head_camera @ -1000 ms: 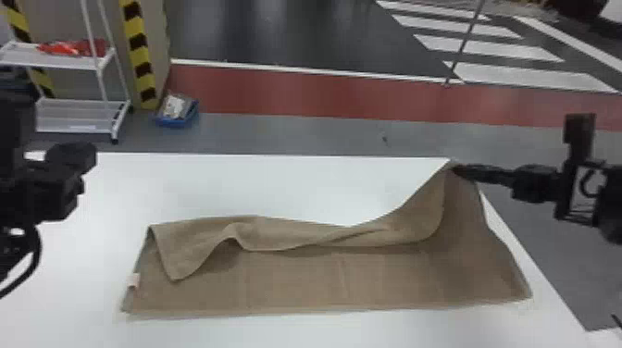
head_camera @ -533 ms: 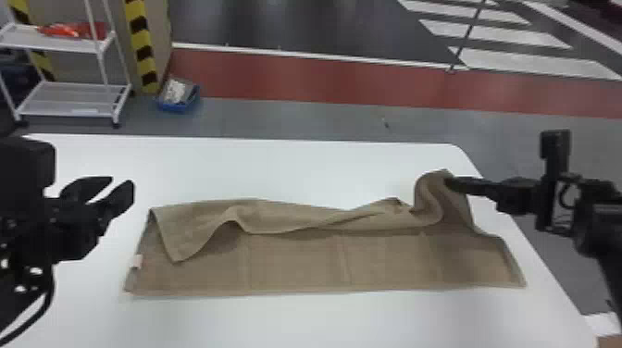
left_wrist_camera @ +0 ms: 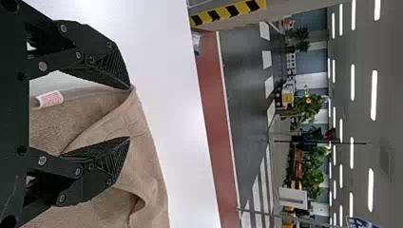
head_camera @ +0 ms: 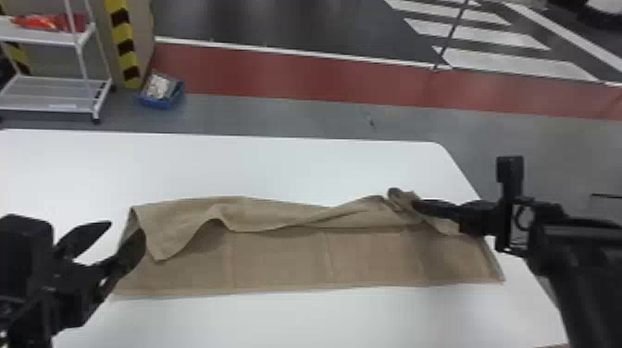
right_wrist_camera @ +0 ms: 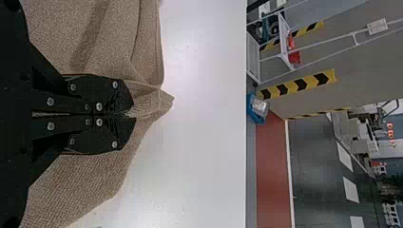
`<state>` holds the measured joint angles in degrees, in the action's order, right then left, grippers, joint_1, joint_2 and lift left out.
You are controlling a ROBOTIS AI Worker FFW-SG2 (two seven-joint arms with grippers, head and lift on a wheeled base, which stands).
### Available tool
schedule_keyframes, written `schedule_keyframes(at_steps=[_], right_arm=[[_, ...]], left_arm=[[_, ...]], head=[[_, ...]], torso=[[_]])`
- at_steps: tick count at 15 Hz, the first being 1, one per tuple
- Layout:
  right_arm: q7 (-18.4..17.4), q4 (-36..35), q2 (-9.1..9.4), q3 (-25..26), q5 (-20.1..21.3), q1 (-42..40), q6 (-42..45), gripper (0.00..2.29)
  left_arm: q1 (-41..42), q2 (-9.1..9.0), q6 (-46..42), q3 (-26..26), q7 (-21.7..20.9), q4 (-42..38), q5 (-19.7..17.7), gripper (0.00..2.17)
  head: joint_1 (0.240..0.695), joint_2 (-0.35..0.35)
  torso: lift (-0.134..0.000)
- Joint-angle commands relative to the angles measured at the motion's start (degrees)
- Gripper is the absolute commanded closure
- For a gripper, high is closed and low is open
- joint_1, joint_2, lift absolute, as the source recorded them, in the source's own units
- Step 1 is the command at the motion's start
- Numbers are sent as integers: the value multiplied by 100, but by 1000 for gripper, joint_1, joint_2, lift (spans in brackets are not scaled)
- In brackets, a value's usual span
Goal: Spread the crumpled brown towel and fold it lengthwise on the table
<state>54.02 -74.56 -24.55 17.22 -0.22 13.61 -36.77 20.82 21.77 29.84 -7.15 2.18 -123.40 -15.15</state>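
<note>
We have the brown towel point(head_camera: 370, 259) laid out as a long strip on the white desk point(head_camera: 296, 169), its near part fairly flat and its near edge running almost straight. Along the far side a loose layer doubles back over it in waves, drooping in a point at the left end and bunching at the right. We judge the spreading to be well along but unfinished; whether that upper layer is the start of the lengthwise fold or a crumple waiting to be opened, we cannot tell. Either way, we have the waves to smooth out, the far corners to even up and the long edges to bring together.

At the towel's right far corner, our right gripper point(right_wrist_camera: 134, 115) has its fingers closed on the cloth; the right wrist view gives us the pinch closely, with a small peak of fabric poking out past the tips. At the other end, our left gripper point(left_wrist_camera: 129, 113) has its fingers parted. From the head view we could hardly say how they sit against the far left corner; the left wrist view puts that corner right by one fingertip, with cloth between the two fingers, though not gripped. It also gives us a small white label point(left_wrist_camera: 50, 99) near the edge, while the head view lays out the whole strip.
</note>
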Motion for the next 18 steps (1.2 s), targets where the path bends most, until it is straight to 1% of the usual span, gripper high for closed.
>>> schedule_keyframes(at_steps=[1, 4, 7, 8, 9, 10, 12, 16, 17, 18], right_arm=[[-5, -85, 82, 0, 57, -60, -28, 1214], [-5, -102, 109, 9, 48, -95, -28, 1214], [3, -120, 109, 106, 48, -131, -10, 1214], [3, -120, 100, 123, 40, -139, -10, 1214], [12, -120, 100, 150, 22, -166, 7, 1214], [21, -138, 100, 159, -13, -183, -10, 1214], [30, -155, 73, 185, -13, -227, 7, 1214], [65, -155, 30, 273, -22, -245, -10, 1214], [65, -155, 30, 273, -22, -245, -10, 1214], [65, -155, 30, 273, -22, -245, -10, 1214]], left_arm=[[28, 2, -228, -199, -69, 308, 91, 620], [-139, -24, -369, -480, -113, 651, 214, 620], [-280, -50, -369, -735, -121, 730, 250, 620], [-385, -59, -369, -885, -95, 827, 293, 620], [-491, -59, -369, -1025, -60, 932, 434, 620], [-596, -68, -369, -1113, -51, 1046, 469, 620], [-693, -68, -281, -1113, -86, 1099, 469, 630], [-807, -50, -123, -1025, -95, 1117, 504, 637], [-834, -50, -52, -1025, -95, 1152, 575, 637], [-834, -50, -17, -1017, -95, 1169, 601, 711]], head=[[695, -243], [695, -252], [695, -269], [695, -277], [695, -284], [695, -292], [695, -310], [695, -314], [695, -313], [695, -311]], torso=[[-123], [-123], [-123], [-123], [-123], [-123], [-123], [-123], [-123], [-123]])
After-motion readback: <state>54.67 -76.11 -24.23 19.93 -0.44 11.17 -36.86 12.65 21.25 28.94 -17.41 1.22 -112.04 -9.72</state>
